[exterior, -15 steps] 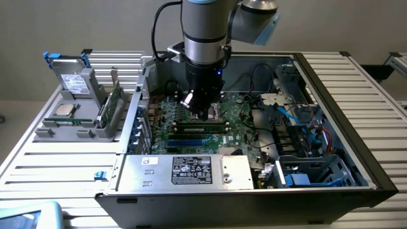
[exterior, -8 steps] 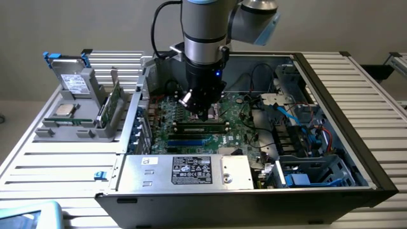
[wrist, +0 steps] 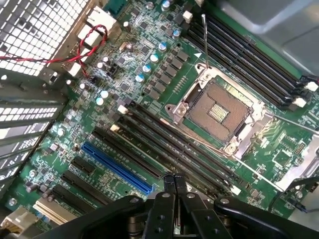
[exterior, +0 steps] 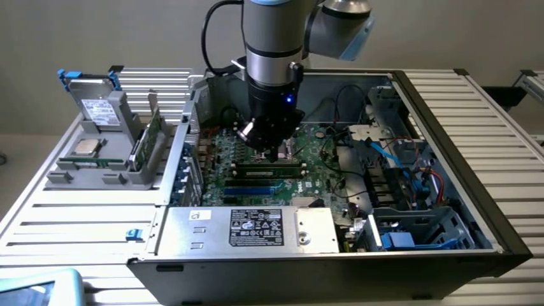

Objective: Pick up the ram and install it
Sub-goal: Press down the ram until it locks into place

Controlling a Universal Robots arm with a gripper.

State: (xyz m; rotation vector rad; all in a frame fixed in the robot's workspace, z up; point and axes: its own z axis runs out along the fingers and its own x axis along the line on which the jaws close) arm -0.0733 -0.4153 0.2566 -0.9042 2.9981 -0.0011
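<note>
Inside the open computer case [exterior: 442,127], center frame: gripper [wrist: 174,180] pressed together, empty, above motherboard slots [wrist: 164,144]; risks scraping them, ram [exterior: 270,169] apparently already seated.

In the exterior view the arm [exterior: 272,44] is cut off by the top edge, and the gripper [exterior: 274,153] covers part of the motherboard [exterior: 255,185]. The power supply label [exterior: 255,227] print is too small to read. In the wrist view the blue slot [wrist: 115,168] ends just short of the gripper.
</note>
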